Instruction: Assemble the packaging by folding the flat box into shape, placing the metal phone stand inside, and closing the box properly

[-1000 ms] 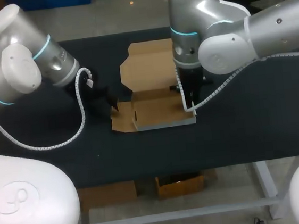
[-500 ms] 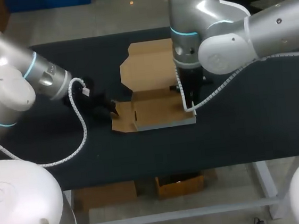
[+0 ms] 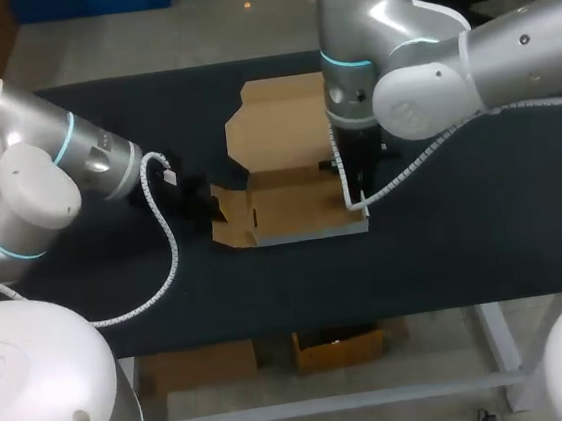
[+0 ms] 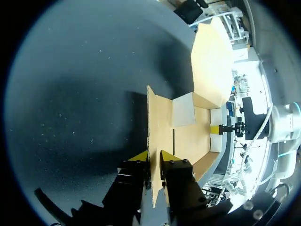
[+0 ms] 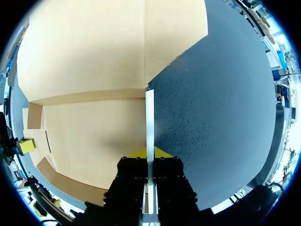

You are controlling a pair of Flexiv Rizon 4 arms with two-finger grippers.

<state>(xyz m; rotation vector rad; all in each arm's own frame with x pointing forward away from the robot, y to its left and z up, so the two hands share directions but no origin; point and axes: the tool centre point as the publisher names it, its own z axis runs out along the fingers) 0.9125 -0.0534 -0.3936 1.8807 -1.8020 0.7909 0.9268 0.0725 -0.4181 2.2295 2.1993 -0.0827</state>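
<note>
1. You have the box (image 3: 296, 209) half-formed on the bench (image 3: 464, 231): tray walls partly up, lid (image 3: 277, 120) raised behind.
2. No phone stand in view, so loading and closing are yours to do.
3. Left jaws nearly closed, seemingly pinching the left side flap (image 4: 157, 117).
4. Right jaws clamped on the upright right wall (image 5: 149, 117).

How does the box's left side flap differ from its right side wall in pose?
The left side flap leans outward, showing its face from above; the right side wall stands upright, seen nearly edge-on. The left side flap is held by the left gripper, the right side wall by the right gripper. Both are cardboard, each pinched from two sides.
</note>
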